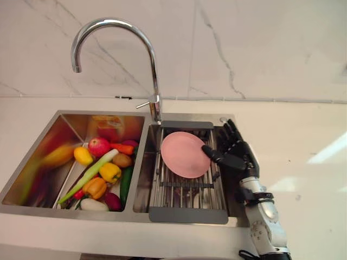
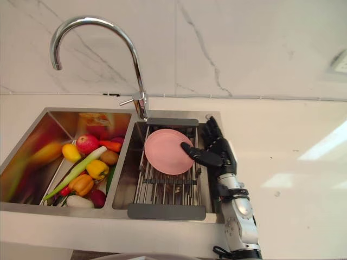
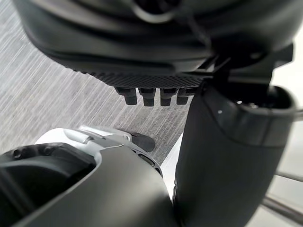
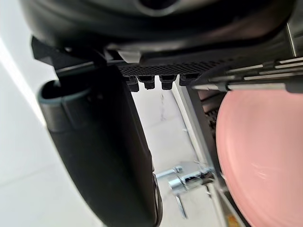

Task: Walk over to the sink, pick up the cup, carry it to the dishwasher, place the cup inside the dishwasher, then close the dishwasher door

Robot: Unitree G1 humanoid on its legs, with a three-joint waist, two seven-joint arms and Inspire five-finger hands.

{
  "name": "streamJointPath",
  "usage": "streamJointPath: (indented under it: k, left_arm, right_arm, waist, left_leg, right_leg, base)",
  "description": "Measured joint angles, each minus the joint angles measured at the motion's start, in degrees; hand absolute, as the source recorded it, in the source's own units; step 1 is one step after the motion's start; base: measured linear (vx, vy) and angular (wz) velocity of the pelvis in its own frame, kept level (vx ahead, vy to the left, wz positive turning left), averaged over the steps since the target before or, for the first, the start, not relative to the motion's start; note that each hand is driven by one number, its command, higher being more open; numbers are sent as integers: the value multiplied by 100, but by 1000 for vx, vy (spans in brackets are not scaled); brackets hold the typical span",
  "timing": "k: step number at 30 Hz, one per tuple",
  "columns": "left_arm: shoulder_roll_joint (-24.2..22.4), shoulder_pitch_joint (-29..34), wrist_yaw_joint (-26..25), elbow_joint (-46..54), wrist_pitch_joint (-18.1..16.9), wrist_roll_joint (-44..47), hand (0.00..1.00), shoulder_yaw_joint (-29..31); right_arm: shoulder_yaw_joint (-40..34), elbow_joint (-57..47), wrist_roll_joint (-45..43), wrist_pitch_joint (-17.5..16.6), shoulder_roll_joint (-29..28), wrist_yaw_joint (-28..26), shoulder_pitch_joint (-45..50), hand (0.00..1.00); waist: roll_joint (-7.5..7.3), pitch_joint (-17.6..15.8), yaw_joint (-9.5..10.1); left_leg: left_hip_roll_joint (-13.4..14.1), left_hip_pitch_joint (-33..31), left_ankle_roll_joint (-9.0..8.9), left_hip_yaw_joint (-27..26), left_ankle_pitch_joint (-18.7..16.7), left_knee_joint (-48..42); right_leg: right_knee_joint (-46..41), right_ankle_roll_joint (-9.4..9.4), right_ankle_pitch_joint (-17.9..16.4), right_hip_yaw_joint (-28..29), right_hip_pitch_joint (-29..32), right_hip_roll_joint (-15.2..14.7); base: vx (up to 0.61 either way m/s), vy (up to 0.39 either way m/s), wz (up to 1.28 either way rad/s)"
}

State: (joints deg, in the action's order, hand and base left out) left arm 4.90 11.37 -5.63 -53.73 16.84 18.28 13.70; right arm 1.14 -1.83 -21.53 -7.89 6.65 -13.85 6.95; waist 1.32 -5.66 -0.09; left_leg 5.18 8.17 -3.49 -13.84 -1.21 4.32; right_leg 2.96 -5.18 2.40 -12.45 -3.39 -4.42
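Observation:
A pink plate [image 1: 183, 154] leans in the metal drying rack [image 1: 187, 190] over the right basin of the steel sink [image 1: 142, 162]. I see no cup. My right hand [image 1: 239, 150] hovers at the rack's right edge, open with its fingers straight and pointing toward the wall. Its thumb [image 1: 217, 157] reaches over the plate's right rim; I cannot tell if it touches. In the right wrist view the plate [image 4: 265, 156] lies just past the right hand [image 4: 109, 142]. My left hand [image 3: 227, 151] hangs open over grey floor.
The left basin holds several vegetables and fruit [image 1: 103, 173]. A tall curved faucet [image 1: 153, 65] rises behind the divider between the basins. White counter [image 1: 303, 162] runs to the right of the sink, and a marble wall [image 1: 244, 49] stands behind it.

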Motion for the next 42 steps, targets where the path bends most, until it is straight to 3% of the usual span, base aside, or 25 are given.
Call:
streamJointPath:
  k: [2, 9, 13, 22, 30, 37, 42]
  left_arm:
    - [-24, 1, -122, 20, -19, -7, 100, 5]
    - [-24, 3, -152, -15, -60, -40, 100, 5]
    - [-19, 14, -153, -23, -48, -216, 100, -16]
    - [87, 13, -166, -19, 32, -378, 100, -189]
    - [118, 11, -172, -23, 55, -484, 100, -285]
    - [136, -3, -222, -18, 103, -466, 100, -453]
    - [146, -24, -285, -11, 111, -468, 100, -522]
  right_arm:
    - [114, -13, 293, 10, 4, -147, 41, 100]
    - [234, -447, 979, 10, 347, -313, 53, 100]
    - [313, -559, 1216, 25, 531, -609, 58, 100]
    - [497, -908, 1343, 405, 875, -1081, 59, 100]
    - [729, -1253, 2451, 413, 1043, -1012, 84, 100]
    - [1226, -1306, 3511, 511, 1023, -368, 139, 100]
    - [1605, -1177, 3783, 596, 909, 43, 147, 100]
  waist:
    - [3, 0, 62]
    - [13, 10, -89]
    - [12, 103, -89]
    - [-3, 193, -109]
    - [-17, 185, -191]
    - [-5, 173, -203]
    - [8, 165, -197]
  left_leg:
    - [72, -15, -53, -107, -7, -25]
    - [148, -86, -184, -418, -61, -225]
    - [188, -68, -188, -460, -63, -245]
    - [196, -6, -223, -546, -59, -186]
    - [175, 71, -222, -613, -59, -163]
    - [175, 83, -216, -651, -56, -141]
    - [173, 85, -214, -621, -53, -106]
  right_leg:
    - [0, -4, -4, -85, 15, 57]
    - [-26, 4, -52, -164, 4, 76]
    - [-111, 113, -108, -708, 25, -24]
    - [-60, 137, 12, -648, -26, 22]
    - [8, 142, 69, -569, -81, 27]
    - [107, 165, 123, -531, -103, 56]
    - [172, 163, 128, -570, -138, 73]
  base:
    - [12, -65, -4]
    - [-46, -28, -1]
    - [-59, -16, -4]
    - [-3, -3, -5]
    - [-33, -2, -5]
    - [-21, -7, -3]
    - [4, -3, 3]
